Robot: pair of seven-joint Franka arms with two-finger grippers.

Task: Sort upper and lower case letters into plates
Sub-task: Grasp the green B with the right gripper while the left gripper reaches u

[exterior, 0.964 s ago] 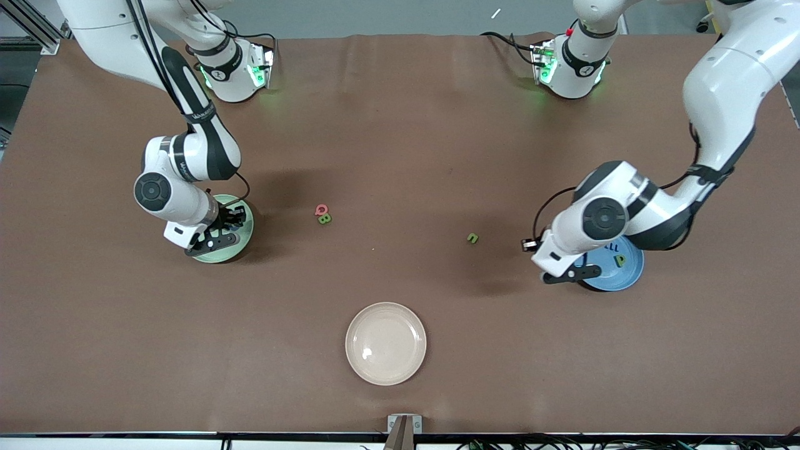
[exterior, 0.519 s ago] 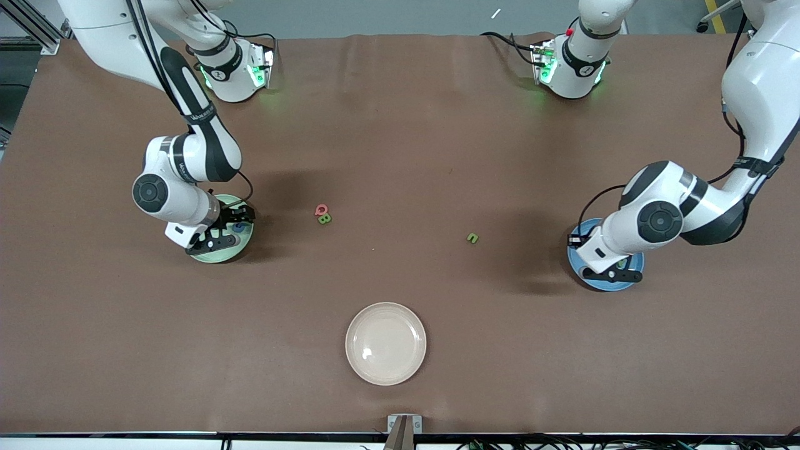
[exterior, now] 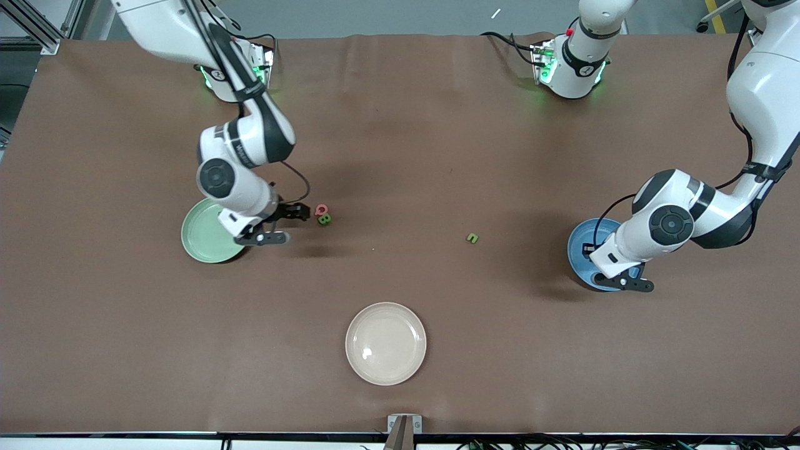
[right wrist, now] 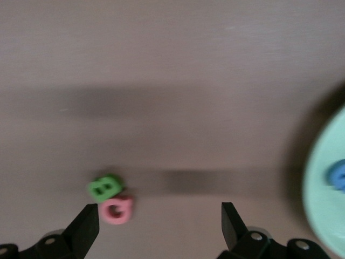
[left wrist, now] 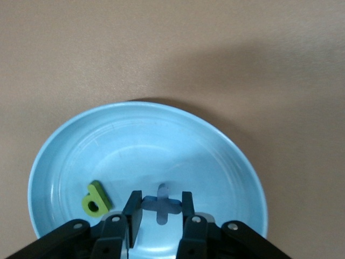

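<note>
Brown table (exterior: 400,125); grey floor (exterior: 387,15) above.

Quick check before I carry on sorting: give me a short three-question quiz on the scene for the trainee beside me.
1. True or false: the right gripper, low over the table next to the light green plate, has its fingers open.
2. The left gripper hangs over which plate? A) cream-white B) light green C) blue
3. Name the two colours in the letter pair lying side by side on the table by the right gripper.

Key: 1 true; 2 C, the blue plate; 3 red and green.
</note>
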